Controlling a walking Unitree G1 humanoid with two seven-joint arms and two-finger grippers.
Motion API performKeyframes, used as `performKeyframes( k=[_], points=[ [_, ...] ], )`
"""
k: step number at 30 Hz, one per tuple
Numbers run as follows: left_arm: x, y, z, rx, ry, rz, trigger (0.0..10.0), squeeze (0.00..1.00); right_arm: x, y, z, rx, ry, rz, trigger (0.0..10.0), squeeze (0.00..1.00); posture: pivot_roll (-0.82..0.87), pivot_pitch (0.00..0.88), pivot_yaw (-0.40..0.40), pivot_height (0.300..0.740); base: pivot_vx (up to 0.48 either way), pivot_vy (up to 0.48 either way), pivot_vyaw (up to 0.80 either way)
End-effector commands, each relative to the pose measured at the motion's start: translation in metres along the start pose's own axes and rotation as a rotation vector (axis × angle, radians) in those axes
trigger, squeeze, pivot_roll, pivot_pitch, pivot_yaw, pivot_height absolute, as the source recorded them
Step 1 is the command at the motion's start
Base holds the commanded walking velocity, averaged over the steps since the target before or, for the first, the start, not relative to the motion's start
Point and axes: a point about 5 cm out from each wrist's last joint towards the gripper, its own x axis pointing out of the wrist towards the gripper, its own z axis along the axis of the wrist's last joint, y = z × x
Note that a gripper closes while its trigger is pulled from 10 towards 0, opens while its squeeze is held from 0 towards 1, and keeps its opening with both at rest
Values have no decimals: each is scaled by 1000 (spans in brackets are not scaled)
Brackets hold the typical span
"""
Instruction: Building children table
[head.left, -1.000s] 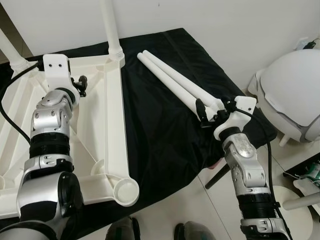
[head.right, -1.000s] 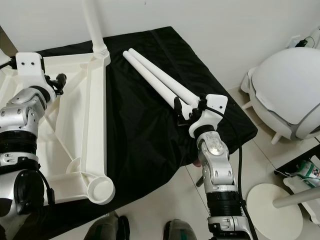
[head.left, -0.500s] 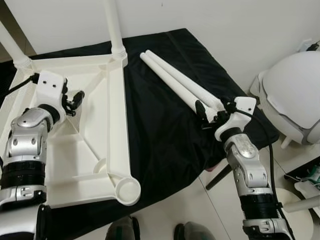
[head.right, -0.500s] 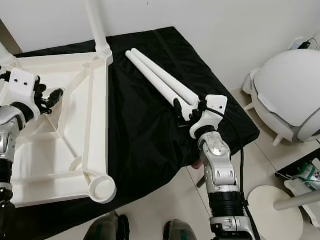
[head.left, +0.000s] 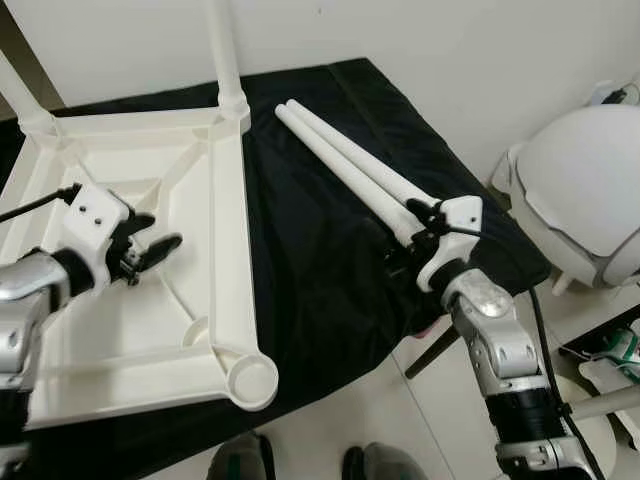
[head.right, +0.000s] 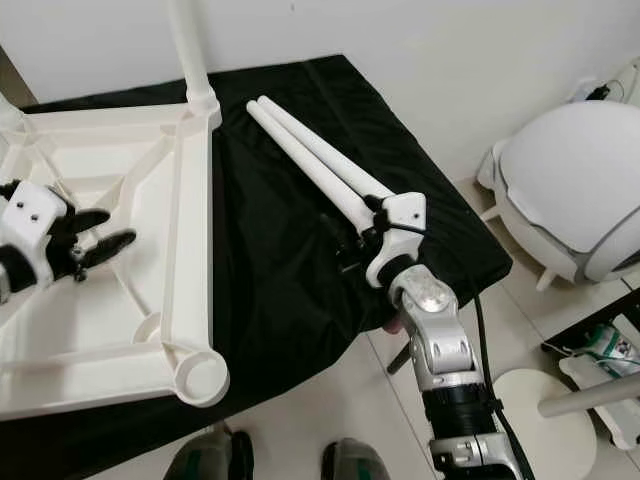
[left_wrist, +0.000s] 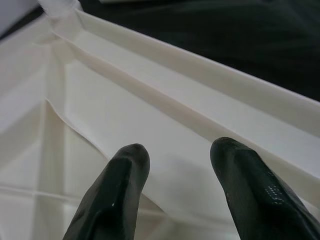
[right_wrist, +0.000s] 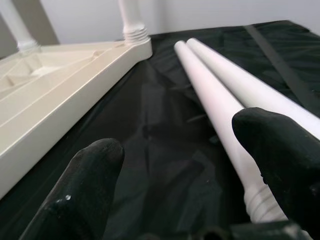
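Upturned table top (head.left: 130, 300) at 9 o'clock on the black cloth (head.left: 300, 250), two legs screwed in at its far corners; loose legs (head.left: 350, 165) lie side by side at 1 o'clock. Left claw (head.left: 150, 250) has drawn back over the underside — open, empty; right claw (right_wrist: 185, 185) has shifted left at the threaded ends of the loose legs, spread wide, gripping nothing yet, so a pick-up seems near. The empty near socket (head.left: 250, 380) waits at 6 o'clock; a white round chair (head.left: 590, 190) crowds 3 o'clock.
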Motion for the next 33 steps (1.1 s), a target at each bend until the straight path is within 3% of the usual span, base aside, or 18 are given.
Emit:
performKeyframes(
  k=[1, 6, 19, 26, 33],
  points=[
    [-3, -3, 0, 9, 16, -43, 10000, 0, -1, 3, -3, 6, 18, 25, 10000, 0, -24, 51, -3, 740, 0, 0, 0],
    [-12, -1, -7, 51, 81, -38, 10000, 0, 0, 4, -3, 5, 21, 42, 10000, 0, -18, 53, -8, 740, 0, 0, 0],
    [-19, 11, -19, 100, 176, 18, 10000, 0, 1, 5, 0, 6, 15, 59, 10000, 0, -23, 45, -8, 740, 0, 0, 0],
    [-8, 13, -31, 166, 239, 78, 10000, 0, 1, 8, 2, 10, 8, 67, 10000, 0, -32, 37, -11, 740, 0, 0, 0],
    [5, 18, -32, 149, 224, 158, 10000, 0, 2, 8, 2, 13, 6, 70, 10000, 0, -40, 32, -10, 740, 0, 0, 0]
  ],
)
